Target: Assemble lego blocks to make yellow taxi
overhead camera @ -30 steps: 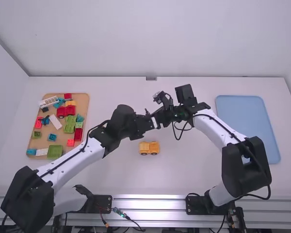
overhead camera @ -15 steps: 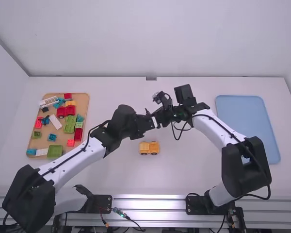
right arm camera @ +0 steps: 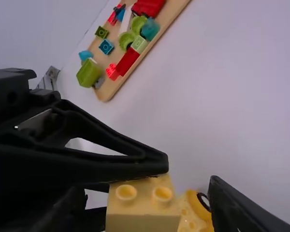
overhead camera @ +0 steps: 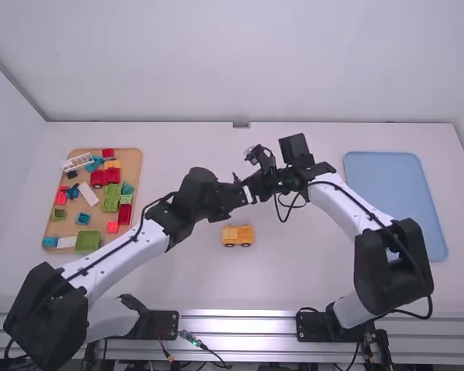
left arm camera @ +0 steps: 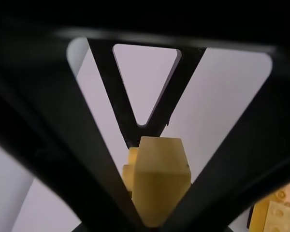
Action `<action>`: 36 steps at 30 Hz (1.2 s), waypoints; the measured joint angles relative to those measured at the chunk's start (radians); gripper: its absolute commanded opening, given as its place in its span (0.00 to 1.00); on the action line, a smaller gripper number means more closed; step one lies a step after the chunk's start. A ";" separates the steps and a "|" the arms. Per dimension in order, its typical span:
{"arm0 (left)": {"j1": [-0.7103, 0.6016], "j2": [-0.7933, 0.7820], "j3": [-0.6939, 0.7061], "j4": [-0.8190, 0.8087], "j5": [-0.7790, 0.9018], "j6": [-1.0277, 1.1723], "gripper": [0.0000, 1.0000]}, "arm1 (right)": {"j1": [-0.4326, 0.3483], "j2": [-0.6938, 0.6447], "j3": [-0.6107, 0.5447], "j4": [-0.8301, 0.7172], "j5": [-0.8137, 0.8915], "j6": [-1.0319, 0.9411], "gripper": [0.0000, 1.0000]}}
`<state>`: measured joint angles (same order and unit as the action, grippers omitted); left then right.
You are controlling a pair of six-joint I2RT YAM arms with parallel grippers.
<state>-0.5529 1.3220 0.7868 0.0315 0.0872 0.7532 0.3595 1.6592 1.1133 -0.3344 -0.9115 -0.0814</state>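
Observation:
In the high view my left gripper (overhead camera: 236,195) and my right gripper (overhead camera: 258,184) meet above the table's middle. In the left wrist view a yellow block (left arm camera: 162,181) is clamped by my left gripper (left arm camera: 152,223), with one finger of the other gripper against or just behind it. The right wrist view has the studded top of that yellow block (right arm camera: 144,205) between the spread fingers of my right gripper (right arm camera: 150,212); its right finger stands apart from the block. A yellow toy vehicle (overhead camera: 238,236) rests on the table below both grippers.
At the left, a wooden tray (overhead camera: 131,158) holds several red, green, blue and white pieces, with a green block (overhead camera: 88,240) at its near edge. A blue tray (overhead camera: 394,189) lies at the right. Cables hang by the right wrist.

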 measured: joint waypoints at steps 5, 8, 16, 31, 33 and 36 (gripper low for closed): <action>0.000 0.000 0.000 0.011 -0.003 0.000 0.01 | -0.013 0.000 0.000 -0.005 -0.015 -0.001 0.56; 0.000 0.000 0.000 0.013 -0.004 0.000 0.01 | -0.016 0.000 0.000 -0.008 -0.017 -0.004 0.57; 0.000 0.000 0.000 0.019 -0.003 0.000 0.01 | -0.016 0.000 0.000 -0.010 -0.024 -0.012 0.48; 0.000 0.005 0.000 0.029 -0.002 0.001 0.06 | -0.018 -0.001 0.000 -0.015 -0.034 -0.010 0.29; 0.000 0.005 0.000 0.030 -0.003 0.001 0.09 | -0.018 -0.001 0.000 -0.014 -0.032 -0.007 0.27; 0.000 0.005 0.000 0.033 -0.003 0.001 0.15 | -0.018 -0.001 0.000 -0.013 -0.033 -0.004 0.25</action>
<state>-0.5529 1.3270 0.7872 0.0647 0.0841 0.7540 0.3416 1.6581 1.1133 -0.3470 -0.9443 -0.0856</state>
